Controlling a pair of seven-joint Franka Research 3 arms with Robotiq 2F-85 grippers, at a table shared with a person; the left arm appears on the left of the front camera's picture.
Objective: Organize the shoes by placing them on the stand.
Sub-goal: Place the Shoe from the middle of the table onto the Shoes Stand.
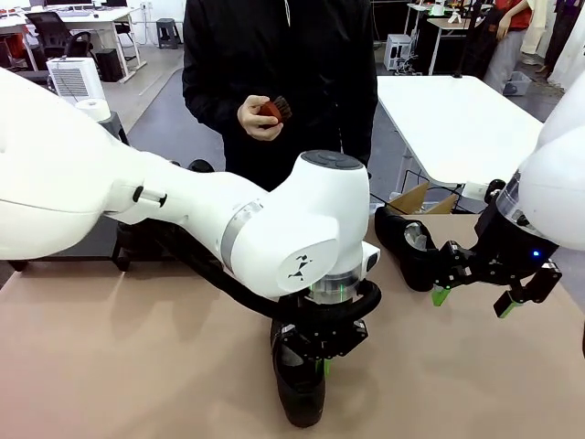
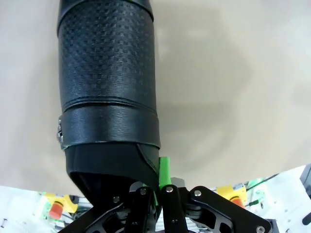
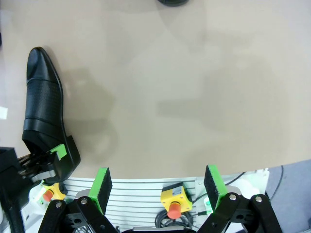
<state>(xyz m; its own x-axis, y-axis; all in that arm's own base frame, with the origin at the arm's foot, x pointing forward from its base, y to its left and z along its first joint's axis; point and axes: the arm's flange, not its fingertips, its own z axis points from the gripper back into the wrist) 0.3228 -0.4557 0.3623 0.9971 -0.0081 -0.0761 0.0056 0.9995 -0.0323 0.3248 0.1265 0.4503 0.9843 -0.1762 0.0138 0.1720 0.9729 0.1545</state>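
Note:
My left gripper [image 1: 317,355] is shut on the heel rim of a glossy black shoe [image 1: 300,395] near the table's front edge, toe pointing away from me. In the left wrist view the perforated shoe [image 2: 107,73] runs up from the gripper [image 2: 158,187], with one green pad [image 2: 164,171] against its collar. In the right wrist view the same shoe [image 3: 43,104] lies at the left. My right gripper [image 1: 473,300] hangs open over bare table at the right, its pads [image 3: 102,187] wide apart. A second shoe [image 1: 409,245] sits just behind it. The black stand [image 1: 128,240] is mostly hidden behind my left arm.
A person in black stands at the far side holding a small reddish-brown brush [image 1: 271,112]. A dark rounded shape [image 1: 199,165] shows above my left arm. A white table [image 1: 457,119] stands at the back right. A cardboard box [image 1: 413,197] sits beyond the table's far edge.

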